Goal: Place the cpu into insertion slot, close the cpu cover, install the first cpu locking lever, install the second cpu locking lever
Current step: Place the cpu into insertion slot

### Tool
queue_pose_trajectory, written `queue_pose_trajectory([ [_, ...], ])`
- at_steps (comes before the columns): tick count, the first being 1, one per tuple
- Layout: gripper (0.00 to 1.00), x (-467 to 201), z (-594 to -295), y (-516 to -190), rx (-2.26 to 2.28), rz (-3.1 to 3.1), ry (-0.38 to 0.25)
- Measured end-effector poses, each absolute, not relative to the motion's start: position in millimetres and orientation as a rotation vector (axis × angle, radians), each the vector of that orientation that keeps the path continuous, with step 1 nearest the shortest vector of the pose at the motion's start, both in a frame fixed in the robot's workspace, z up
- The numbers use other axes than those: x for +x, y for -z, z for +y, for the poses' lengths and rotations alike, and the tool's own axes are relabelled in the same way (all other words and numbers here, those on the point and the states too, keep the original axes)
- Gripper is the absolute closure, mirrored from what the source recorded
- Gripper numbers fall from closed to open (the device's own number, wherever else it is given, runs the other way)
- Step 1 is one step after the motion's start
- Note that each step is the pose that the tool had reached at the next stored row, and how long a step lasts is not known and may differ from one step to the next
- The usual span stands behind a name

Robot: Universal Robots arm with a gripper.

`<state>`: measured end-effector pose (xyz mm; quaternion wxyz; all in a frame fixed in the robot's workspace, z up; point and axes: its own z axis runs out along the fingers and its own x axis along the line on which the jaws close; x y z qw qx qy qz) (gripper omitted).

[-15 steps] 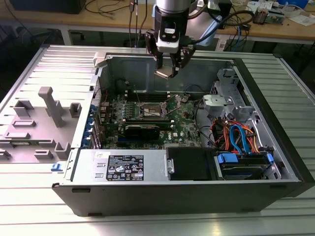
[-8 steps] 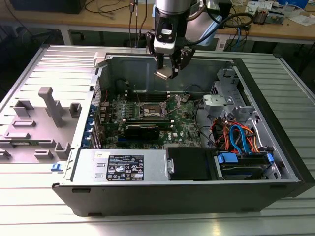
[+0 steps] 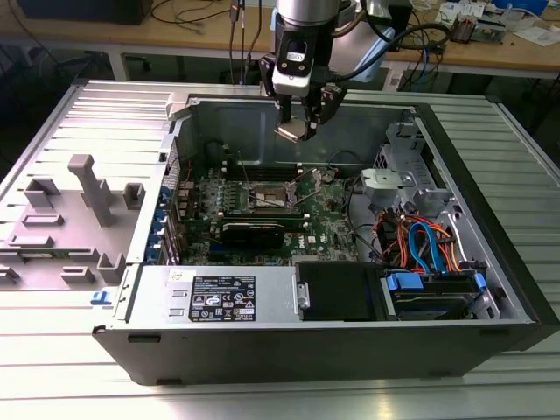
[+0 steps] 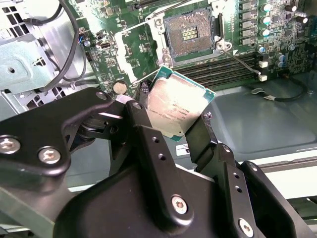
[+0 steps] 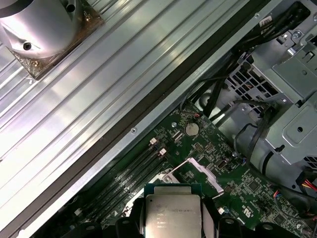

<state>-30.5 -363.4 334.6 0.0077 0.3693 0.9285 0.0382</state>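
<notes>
One cpu [image 4: 181,104] clamped in gripper [image 4: 173,113], held above one bare insertion slot [image 4: 190,32].

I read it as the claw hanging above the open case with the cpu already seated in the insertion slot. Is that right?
Not quite. The claw does hang above the open case, but the cpu is not seated: the claw is gripping it. The second wrist view shows the insertion slot empty.

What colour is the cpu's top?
Dull silver-grey; the cpu has a green rim. Best in the second wrist view.
</notes>
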Motion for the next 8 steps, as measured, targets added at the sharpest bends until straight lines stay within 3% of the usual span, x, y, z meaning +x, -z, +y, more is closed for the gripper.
queue_pose_trajectory([
  [8,0.45,-30.5,-363.5,-334.5,1.165,2.898,-0.119],
])
